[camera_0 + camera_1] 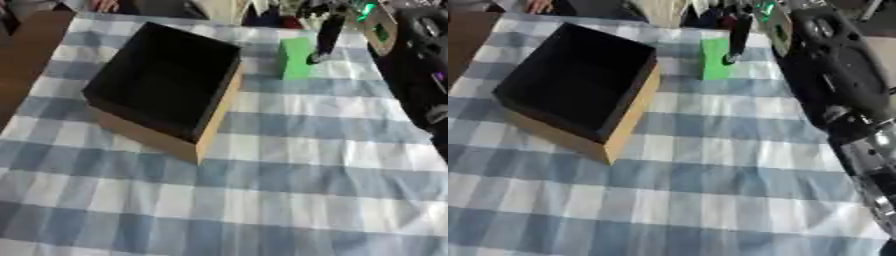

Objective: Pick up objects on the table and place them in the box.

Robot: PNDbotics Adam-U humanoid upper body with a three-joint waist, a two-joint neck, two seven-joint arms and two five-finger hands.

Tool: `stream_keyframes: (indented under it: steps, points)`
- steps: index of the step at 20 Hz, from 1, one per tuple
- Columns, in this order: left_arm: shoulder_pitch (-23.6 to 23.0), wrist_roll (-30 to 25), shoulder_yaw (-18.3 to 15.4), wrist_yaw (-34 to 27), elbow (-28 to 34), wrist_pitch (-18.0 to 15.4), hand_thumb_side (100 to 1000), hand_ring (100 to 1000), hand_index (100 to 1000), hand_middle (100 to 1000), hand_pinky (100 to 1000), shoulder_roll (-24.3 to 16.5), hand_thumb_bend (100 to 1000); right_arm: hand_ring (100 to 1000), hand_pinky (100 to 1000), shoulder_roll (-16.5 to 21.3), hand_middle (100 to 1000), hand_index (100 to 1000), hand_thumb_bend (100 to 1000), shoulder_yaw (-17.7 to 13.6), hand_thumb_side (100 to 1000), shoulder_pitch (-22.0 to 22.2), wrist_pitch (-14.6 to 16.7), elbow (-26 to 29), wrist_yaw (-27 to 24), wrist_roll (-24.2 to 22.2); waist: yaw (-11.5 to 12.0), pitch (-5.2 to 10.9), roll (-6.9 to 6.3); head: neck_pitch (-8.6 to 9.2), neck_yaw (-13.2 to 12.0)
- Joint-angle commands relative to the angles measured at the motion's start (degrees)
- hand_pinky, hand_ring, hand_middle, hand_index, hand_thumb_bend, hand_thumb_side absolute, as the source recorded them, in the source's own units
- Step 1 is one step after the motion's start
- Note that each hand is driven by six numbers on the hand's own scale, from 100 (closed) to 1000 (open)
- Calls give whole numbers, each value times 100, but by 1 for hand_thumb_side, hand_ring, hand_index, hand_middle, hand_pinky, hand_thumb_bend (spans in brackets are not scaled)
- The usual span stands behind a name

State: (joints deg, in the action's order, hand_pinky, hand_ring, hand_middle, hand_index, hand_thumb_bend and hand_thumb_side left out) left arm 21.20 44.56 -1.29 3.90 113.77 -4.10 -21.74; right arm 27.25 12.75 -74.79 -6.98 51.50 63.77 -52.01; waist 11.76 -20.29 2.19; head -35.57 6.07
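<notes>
An open box (217, 116), black inside and tan outside, sits askew on the left half of the checked cloth; nothing shows inside it. An upright green block (294, 60) stands just beyond the box's far right corner. My right hand (736, 36) reaches in from the upper right. Its dark fingers are straight and point down along the block's right side, with a fingertip (729, 59) touching or almost touching the block. My left hand shows in neither view.
My bulky black right forearm (833, 70) runs along the table's right side. The blue and white checked cloth (262, 200) stretches across the near half. A brown surface (26, 45) lies past the cloth's left edge. Dark clutter lines the far edge.
</notes>
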Motion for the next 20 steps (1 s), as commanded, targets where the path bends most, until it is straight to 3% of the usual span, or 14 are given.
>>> stream_keyframes:
  steps: [1, 7, 20]
  points:
    - [65, 13, -14, 17, 82, -3, 396, 709, 716, 576, 612, -167, 237, 1000, 1000, 199, 946, 1000, 443, -11, 100, -146, -23, 178, -106, 4, 8, 95, -31, 81, -21]
    - [80, 8, -7, 5, 82, -3, 400, 710, 716, 577, 612, -154, 234, 1000, 1000, 183, 941, 1000, 430, -59, 100, -163, -98, 336, -77, 4, 18, 42, -41, 125, 52]
    - [112, 13, -10, -22, 82, -8, 402, 711, 716, 577, 611, -133, 227, 1000, 1000, 121, 939, 1000, 449, -82, 100, -123, -143, 146, 300, 4, 112, -107, -27, 272, 127]
